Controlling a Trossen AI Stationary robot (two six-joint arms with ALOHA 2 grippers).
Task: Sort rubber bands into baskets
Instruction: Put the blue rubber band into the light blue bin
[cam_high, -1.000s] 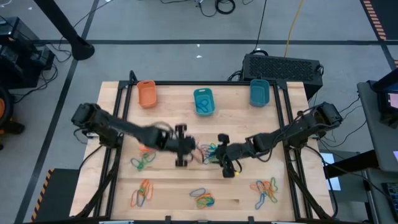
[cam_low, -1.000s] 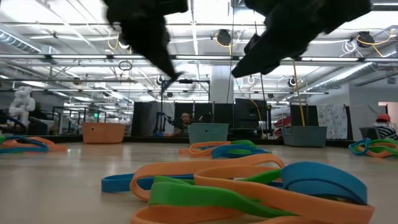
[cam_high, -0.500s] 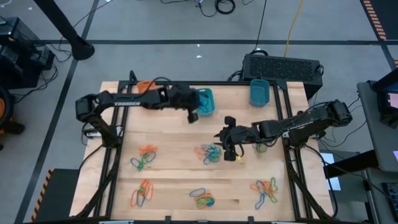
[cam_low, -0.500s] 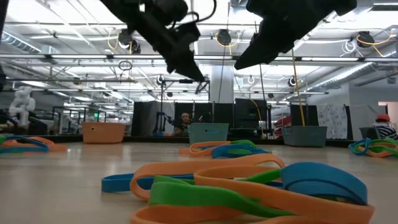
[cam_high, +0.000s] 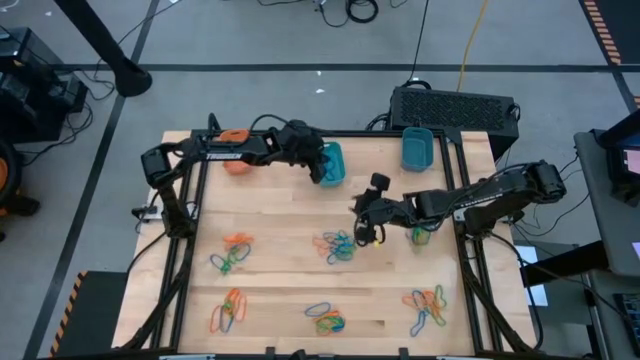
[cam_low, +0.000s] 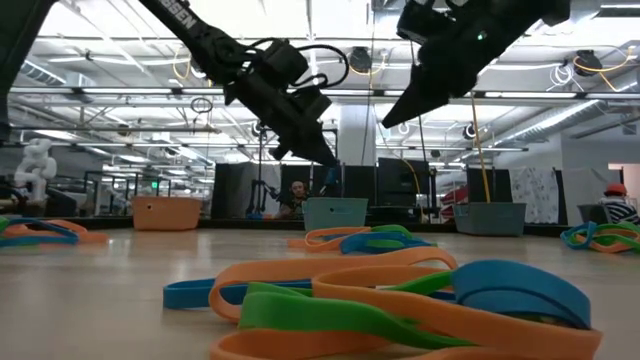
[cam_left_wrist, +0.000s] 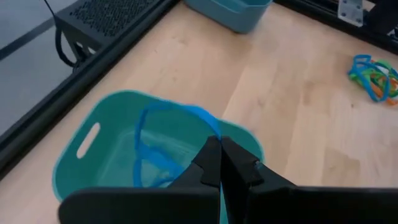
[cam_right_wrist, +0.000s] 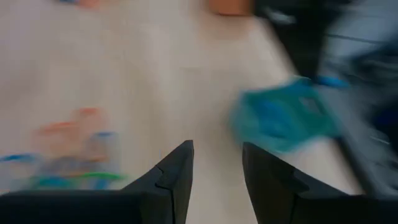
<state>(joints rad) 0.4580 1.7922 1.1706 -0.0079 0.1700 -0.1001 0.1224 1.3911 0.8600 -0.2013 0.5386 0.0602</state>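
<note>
My left gripper (cam_high: 322, 168) hung over the middle teal basket (cam_high: 329, 160) at the far side of the table, its fingers (cam_left_wrist: 214, 163) pinched shut on a thin blue rubber band (cam_left_wrist: 163, 144) that looped down into that basket. My right gripper (cam_high: 362, 208) hovered above the wood just beyond the central heap of rubber bands (cam_high: 336, 246), fingers (cam_right_wrist: 174, 175) parted with nothing between them. The orange basket (cam_high: 234, 140) sat partly hidden under my left arm, and the second teal basket (cam_high: 417, 148) stood near the far right corner. More tangles of orange, green and blue bands (cam_high: 230, 254) lay scattered over the pale wooden table (cam_high: 270, 210). A black box (cam_high: 455, 106) sat just behind the table on grey floor; the low view showed an open hall with ceiling lights.
</note>
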